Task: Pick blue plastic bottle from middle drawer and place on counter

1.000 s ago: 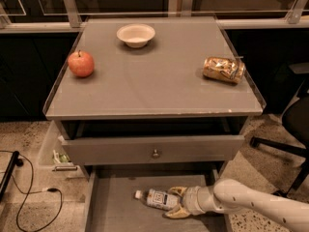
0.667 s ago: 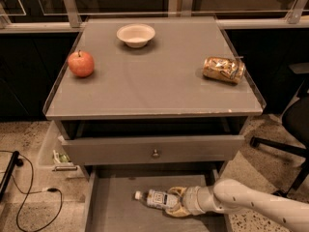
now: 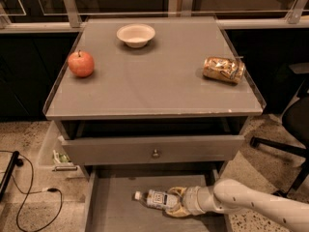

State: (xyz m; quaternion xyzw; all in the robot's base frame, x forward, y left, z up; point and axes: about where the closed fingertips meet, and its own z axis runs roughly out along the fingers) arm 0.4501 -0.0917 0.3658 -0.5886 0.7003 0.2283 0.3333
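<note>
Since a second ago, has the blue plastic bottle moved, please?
No. The blue plastic bottle lies below the round knob as before, tool at its right end.

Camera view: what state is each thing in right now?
Middle drawer: pulled open.
Blue plastic bottle: lying on its side in it, cap on.
Hand: low in the drawer, at the bottle's base.
Knobbed drawer: slightly ajar.
Bowl: upright on the counter.
Golden packet: lying on its side.
Apple: upright.

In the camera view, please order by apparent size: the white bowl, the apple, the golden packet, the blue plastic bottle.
White bowl and golden packet: alike, not ranked.
Apple: smaller.
Blue plastic bottle: unsure; it lies nearer the camera, and the gripper, in the middle drawer, covers its base end.
</note>
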